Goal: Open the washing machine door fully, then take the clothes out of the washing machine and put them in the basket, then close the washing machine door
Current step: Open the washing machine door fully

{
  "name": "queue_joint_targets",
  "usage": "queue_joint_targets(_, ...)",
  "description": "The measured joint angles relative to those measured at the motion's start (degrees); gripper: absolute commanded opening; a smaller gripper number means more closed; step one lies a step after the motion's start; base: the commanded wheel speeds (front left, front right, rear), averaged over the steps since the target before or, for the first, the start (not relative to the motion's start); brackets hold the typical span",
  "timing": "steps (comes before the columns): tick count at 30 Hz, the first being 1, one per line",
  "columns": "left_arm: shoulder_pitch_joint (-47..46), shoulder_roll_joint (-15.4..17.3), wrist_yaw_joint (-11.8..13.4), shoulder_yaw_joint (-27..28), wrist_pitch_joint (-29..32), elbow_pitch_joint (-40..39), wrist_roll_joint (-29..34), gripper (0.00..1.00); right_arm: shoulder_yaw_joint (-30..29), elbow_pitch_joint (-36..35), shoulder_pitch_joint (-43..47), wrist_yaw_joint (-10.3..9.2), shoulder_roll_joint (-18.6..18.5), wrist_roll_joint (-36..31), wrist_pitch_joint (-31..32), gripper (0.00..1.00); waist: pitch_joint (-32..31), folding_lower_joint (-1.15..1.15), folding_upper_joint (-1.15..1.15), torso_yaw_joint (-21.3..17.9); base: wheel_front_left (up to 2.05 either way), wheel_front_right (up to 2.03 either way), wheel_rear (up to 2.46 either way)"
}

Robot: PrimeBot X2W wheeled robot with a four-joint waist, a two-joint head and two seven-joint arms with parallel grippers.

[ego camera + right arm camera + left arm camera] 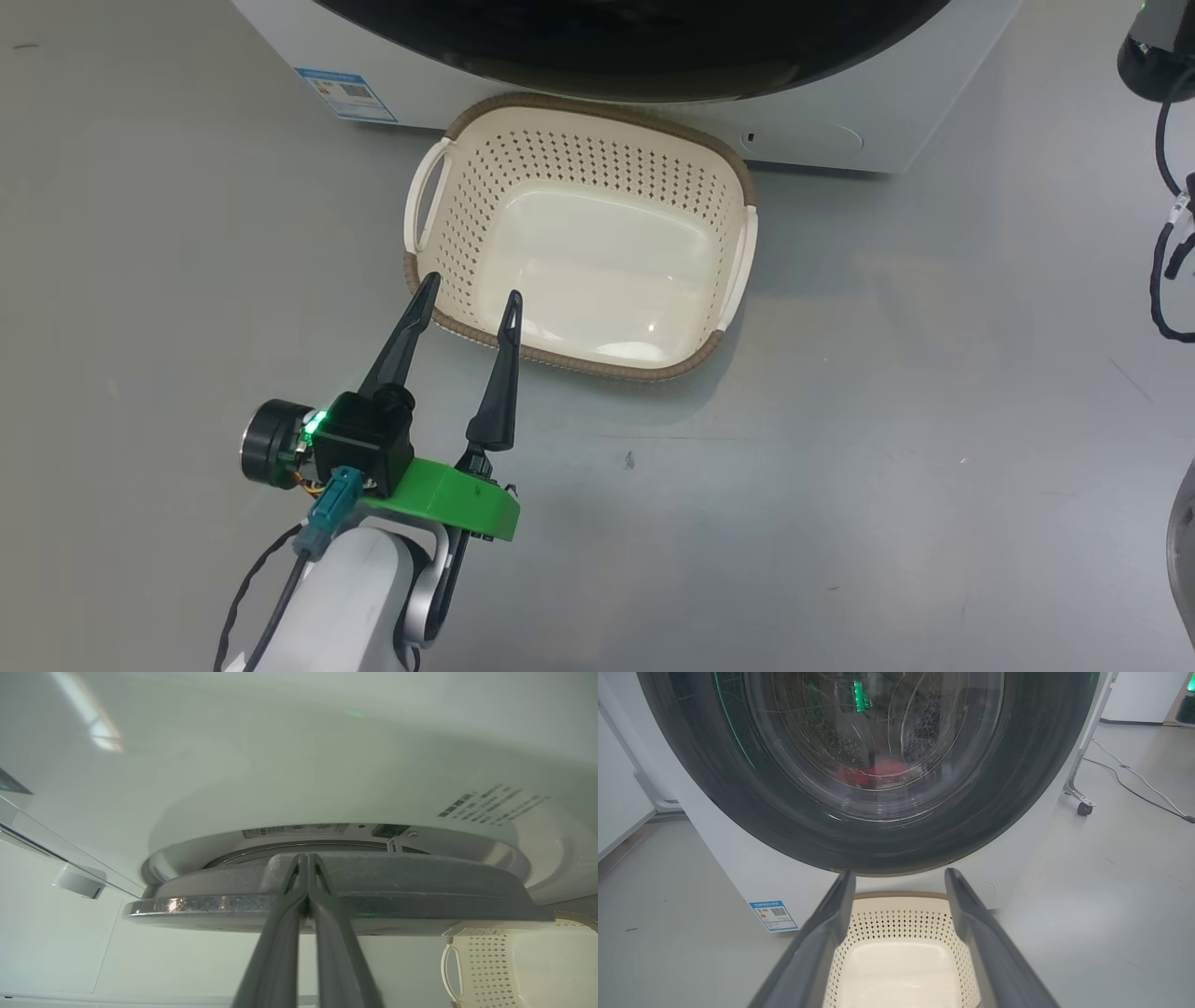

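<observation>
The cream basket (485, 187) stands on the floor in front of the white washing machine (840, 103), below the black washing machine door (635, 47). My left gripper (472, 287) is open and holds nothing, its tips over the basket's near left rim. In the left wrist view, the red clothes (882, 771) lie in the drum behind the door's glass (738, 788), above the basket (901, 924). My right gripper (306, 858) is shut, its tips against the rim of the door (420, 886). A narrow gap shows between that rim and the machine front (280, 765).
A blue label (347, 95) is on the machine's lower left corner. Black cables (1167, 271) hang at the right edge. A wheeled stand leg (1083, 805) and a floor cable (1134, 779) lie to the machine's right. Open grey floor surrounds the basket.
</observation>
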Motion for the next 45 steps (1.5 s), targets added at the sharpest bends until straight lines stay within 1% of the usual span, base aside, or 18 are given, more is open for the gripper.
queue_joint_targets(6, -0.5, 0.0, 0.0, -1.2, 0.0, -0.6, -1.2, 1.00, 0.5, 1.6, -2.4, -0.46, -1.4, -0.6, 1.1, 0.00, 1.0, 0.00, 0.00, 1.4, 0.00, 0.00, 0.00)
queue_joint_targets(15, -1.2, -0.1, 0.0, -1.6, 0.0, -1.2, -2.0, 1.00, 1.3, 4.8, -4.4, -0.42, -1.8, -0.5, 3.0, 0.00, 2.1, 0.00, 0.00, 2.7, 0.00, 0.00, 0.00)
queue_joint_targets(29, -1.5, -0.1, 0.1, -2.4, 0.0, -1.3, -2.7, 1.00, 0.6, 9.2, -6.9, -0.46, -2.3, 0.3, 5.0, 0.00, 2.5, 0.00, 0.00, 3.4, 0.00, 0.00, 0.00)
queue_joint_targets(33, -1.8, -0.2, 0.1, -2.5, 0.0, -1.4, -2.8, 1.00, 0.0, 10.3, -7.2, -0.46, -2.3, 2.2, 6.0, 0.00, 2.5, 0.00, 0.00, 3.5, 0.00, 0.00, 0.00)
queue_joint_targets(45, -2.0, -0.2, 0.1, -2.3, 0.0, -1.3, -2.9, 1.00, 0.2, 12.4, -7.6, -0.38, -3.2, 3.8, 11.2, 0.00, 2.0, 0.00, 0.00, 3.2, 0.00, 0.00, 0.00)
